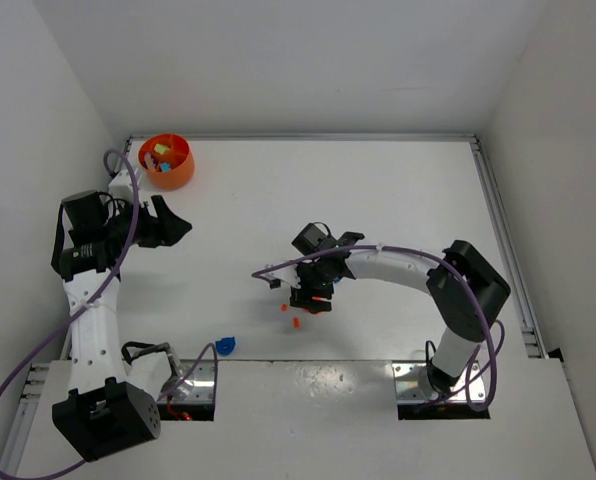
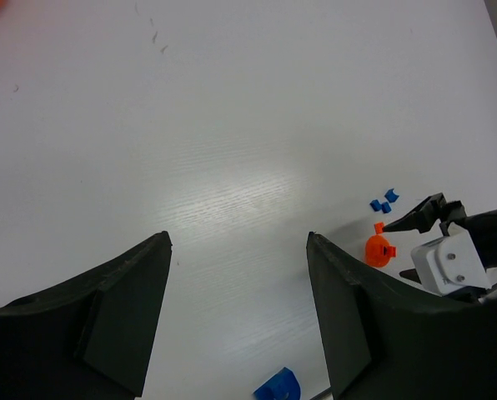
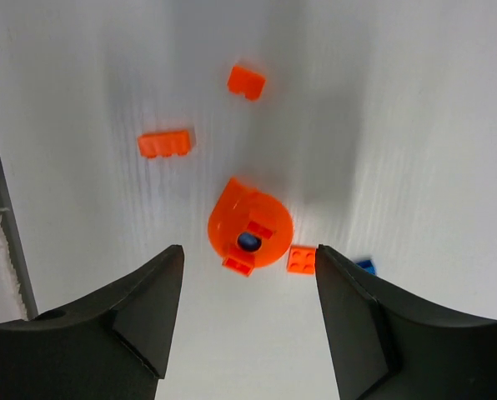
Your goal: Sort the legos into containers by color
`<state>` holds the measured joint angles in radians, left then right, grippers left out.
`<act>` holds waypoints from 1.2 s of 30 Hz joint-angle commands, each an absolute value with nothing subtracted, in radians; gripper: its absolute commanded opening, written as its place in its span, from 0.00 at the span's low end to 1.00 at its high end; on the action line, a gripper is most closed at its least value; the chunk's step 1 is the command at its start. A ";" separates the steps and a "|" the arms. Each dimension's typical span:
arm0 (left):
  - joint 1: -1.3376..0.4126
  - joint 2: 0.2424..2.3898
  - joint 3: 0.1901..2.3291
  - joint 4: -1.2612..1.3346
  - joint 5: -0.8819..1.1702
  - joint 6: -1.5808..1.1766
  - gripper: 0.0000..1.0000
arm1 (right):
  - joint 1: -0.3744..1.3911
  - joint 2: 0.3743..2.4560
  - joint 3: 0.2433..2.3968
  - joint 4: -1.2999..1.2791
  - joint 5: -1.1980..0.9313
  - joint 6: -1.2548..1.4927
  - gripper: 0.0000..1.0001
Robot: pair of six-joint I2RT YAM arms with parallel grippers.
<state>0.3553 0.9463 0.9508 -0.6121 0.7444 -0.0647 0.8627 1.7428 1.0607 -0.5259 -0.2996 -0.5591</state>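
Observation:
In the right wrist view my right gripper (image 3: 248, 254) is open, hanging just above the table with nothing between its fingers. Just beyond its tips lies a round orange lego (image 3: 250, 223) with a small square orange lego (image 3: 301, 259) and a blue bit (image 3: 365, 267) beside it. Farther off are an orange brick (image 3: 165, 143) and another orange piece (image 3: 246, 81). From above, the right gripper (image 1: 313, 298) is at mid-table. My left gripper (image 1: 175, 228) is open and empty, in the air below the orange bowl (image 1: 167, 160), which holds a few coloured pieces.
A blue rounded lego (image 1: 225, 345) lies near the table's front edge, and it also shows between the left fingers (image 2: 275, 385). Two small orange pieces (image 1: 281, 308) lie left of the right gripper. Tiny blue bits (image 2: 384, 200) lie beyond the round orange lego (image 2: 380, 250). Walls close in the table.

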 commanded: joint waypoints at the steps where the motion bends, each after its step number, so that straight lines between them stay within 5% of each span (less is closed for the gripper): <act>1: 0.362 0.937 0.950 -0.580 0.765 -0.072 0.72 | 0.854 1.704 1.014 -0.535 -0.253 -0.517 0.65; 36: 0.362 0.928 0.931 -0.571 0.756 -0.081 0.72 | 0.891 1.876 0.985 -0.394 -0.127 -0.393 0.59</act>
